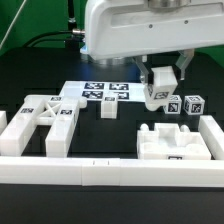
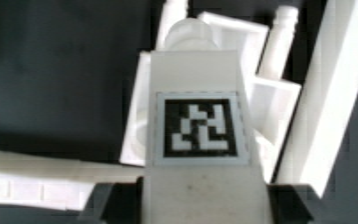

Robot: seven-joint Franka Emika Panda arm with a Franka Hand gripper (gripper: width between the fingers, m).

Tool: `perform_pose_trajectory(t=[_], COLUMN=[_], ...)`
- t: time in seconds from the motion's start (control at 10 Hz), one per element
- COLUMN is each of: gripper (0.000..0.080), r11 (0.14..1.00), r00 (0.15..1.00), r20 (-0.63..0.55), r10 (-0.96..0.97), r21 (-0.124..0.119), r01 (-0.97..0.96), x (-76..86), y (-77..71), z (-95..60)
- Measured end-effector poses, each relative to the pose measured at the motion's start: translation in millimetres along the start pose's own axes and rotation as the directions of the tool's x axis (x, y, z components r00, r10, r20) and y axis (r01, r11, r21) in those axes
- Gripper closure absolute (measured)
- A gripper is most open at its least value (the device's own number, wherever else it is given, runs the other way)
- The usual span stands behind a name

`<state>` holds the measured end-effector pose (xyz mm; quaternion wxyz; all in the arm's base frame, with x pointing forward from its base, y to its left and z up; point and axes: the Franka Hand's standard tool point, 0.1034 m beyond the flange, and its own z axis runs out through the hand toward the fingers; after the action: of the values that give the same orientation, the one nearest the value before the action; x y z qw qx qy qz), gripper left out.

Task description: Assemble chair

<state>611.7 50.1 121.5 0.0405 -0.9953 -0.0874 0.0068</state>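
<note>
My gripper [image 1: 160,82] is shut on a short white chair post [image 1: 157,96] with a black-and-white tag and holds it off the table, right of centre. In the wrist view the tagged post [image 2: 202,120] fills the middle, and the dark fingers [image 2: 126,196] press on both of its sides. The cross-braced frame [image 1: 45,120] lies at the exterior view's left. The blocky seat slab [image 1: 172,142] lies at the front right, below and in front of the held post. Another short post [image 1: 108,108] stands near the middle.
The marker board [image 1: 105,91] lies flat behind the middle. Two small tagged white blocks [image 1: 176,104] [image 1: 195,102] stand right of the gripper. Long white border rails [image 1: 110,172] run along the front and both sides. White parts [image 2: 314,90] show beyond the post in the wrist view.
</note>
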Motion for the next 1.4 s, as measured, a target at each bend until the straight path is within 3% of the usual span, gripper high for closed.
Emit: perform_pose_trajectory(t=[0.2, 0.3, 0.5, 0.6, 1.0, 1.4], gripper=[0.0512, 0.0512, 0.0512, 0.0512, 0.0512, 0.0512], r11=[1.0, 0.999, 0.998, 0.996, 0.994, 0.993], r00=[0.992, 0.972, 0.944, 0.91, 0.866, 0.857], r20=[-0.129, -0.235, -0.33, -0.413, -0.493, -0.508], r10=[-0.012, -0.021, -0.028, -0.039, -0.081, -0.082], r21=[-0.022, -0.044, -0.07, -0.092, -0.106, -0.113], r01=[0.01, 0.011, 0.005, 0.001, 0.032, 0.028], x=[9.1, 19.8, 15.9, 21.3, 17.0, 17.6], y=[-5.7, -2.9, 2.5, 5.6, -29.4, -25.2], z=[-0.1, -3.7, 2.4, -2.1, 7.0, 8.3])
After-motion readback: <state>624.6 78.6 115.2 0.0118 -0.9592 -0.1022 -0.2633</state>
